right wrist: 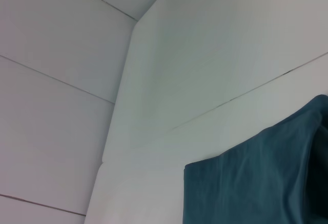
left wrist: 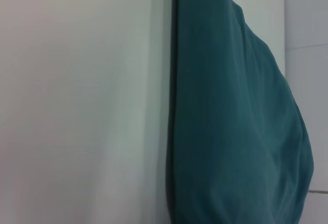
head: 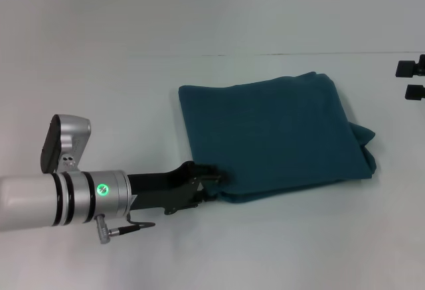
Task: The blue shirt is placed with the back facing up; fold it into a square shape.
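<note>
The blue shirt (head: 275,137) lies folded into a rough rectangle on the white table (head: 133,91), plain side up, with a bunched fold at its right edge. My left gripper (head: 214,180) reaches in from the left and sits at the shirt's near-left corner, touching its edge. My right gripper (head: 412,79) is parked at the far right, off the cloth, its two black fingers (head: 406,68) apart with nothing between them. The left wrist view shows the blue shirt (left wrist: 236,121) close up beside bare table. In the right wrist view, a corner of the blue shirt (right wrist: 256,183) is visible.
White tabletop (head: 299,250) surrounds the shirt on all sides. The tabletop goes on past a thin seam behind. Nothing else stands on the surface.
</note>
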Tool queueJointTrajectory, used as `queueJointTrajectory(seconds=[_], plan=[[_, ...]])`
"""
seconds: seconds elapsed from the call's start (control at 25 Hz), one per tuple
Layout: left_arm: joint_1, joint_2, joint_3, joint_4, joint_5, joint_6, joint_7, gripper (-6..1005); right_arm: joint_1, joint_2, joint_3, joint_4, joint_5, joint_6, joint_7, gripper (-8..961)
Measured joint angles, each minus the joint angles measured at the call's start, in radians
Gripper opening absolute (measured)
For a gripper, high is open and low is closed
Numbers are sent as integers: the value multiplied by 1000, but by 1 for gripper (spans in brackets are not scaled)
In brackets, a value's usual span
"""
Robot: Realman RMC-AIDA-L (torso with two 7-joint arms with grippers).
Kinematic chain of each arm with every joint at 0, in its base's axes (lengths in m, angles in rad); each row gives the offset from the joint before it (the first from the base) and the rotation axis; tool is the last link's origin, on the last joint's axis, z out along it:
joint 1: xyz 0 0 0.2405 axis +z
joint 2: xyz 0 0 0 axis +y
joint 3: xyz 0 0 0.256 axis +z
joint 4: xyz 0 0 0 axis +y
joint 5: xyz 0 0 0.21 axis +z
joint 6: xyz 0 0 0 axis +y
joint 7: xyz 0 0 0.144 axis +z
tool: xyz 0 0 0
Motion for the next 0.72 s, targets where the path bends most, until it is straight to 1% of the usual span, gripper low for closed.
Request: queueJointTrajectory(seconds=[0.2, 0.64, 0.72], plan=[[12, 2, 0, 3, -1, 4, 1, 475, 1, 0, 0, 0, 0, 1, 2, 765], [26, 1, 3, 11, 3, 21, 2, 41, 4, -2, 1, 0, 0, 3, 5, 764], [36, 1, 2, 22, 2, 32, 4, 41, 4, -2, 2, 0, 0, 3, 5, 764]])
